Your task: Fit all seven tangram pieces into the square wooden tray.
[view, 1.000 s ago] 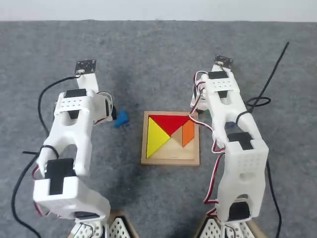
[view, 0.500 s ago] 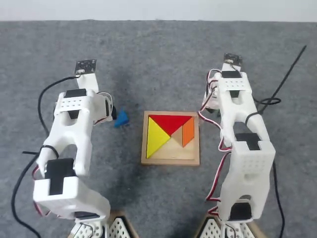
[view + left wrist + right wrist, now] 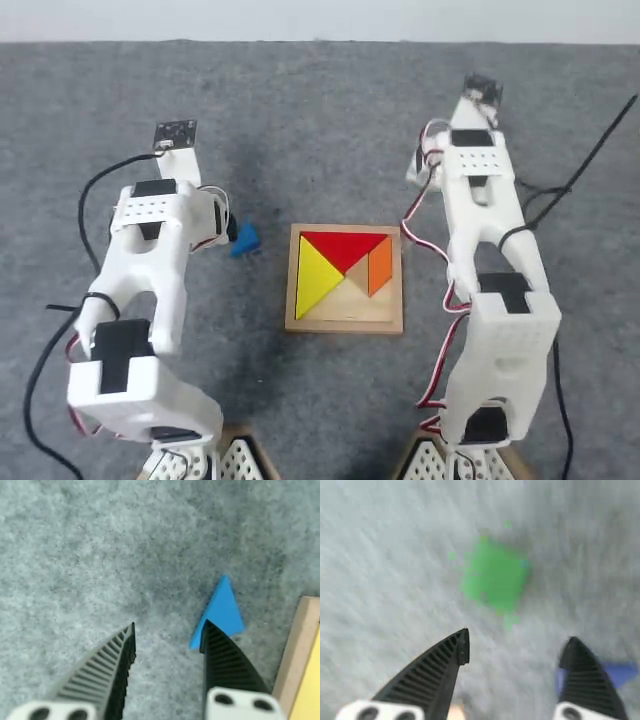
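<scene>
Tray (image 3: 345, 322): red triangle (image 3: 344, 247), yellow triangle (image 3: 315, 277) and orange piece (image 3: 380, 268) are seated. The rest of the floor is bare wood, so the task looks under half done.

Green piece (image 3: 494, 576): flat on the grey carpet (image 3: 300, 130), ahead of the right gripper (image 3: 518, 637) and roughly in line with the gap between its fingers, not yet between them. Outline too blurred to call. Right gripper is spread wide and carries nothing. A bluish piece (image 3: 620, 674) lies just outboard of one finger.

Blue triangle (image 3: 220, 611): on the carpet just off the tray's edge. It sits at the tip of one finger of the left gripper (image 3: 169, 630), outside the gap. That gripper is also spread and empty.

Step in hand, as judged: pick up the green piece with the right arm.

Notes for doing it well:
- Carry the fingers forward until the piece is centred in the gap, then descend.
- Line the fingers up square to two opposite edges. A corner grip would likely let it twist.
- The piece is thin and the pile soft, so press the tips slightly into the carpet before closing.
- Keep the outboard finger clear of the bluish piece.
- Lift level.
</scene>
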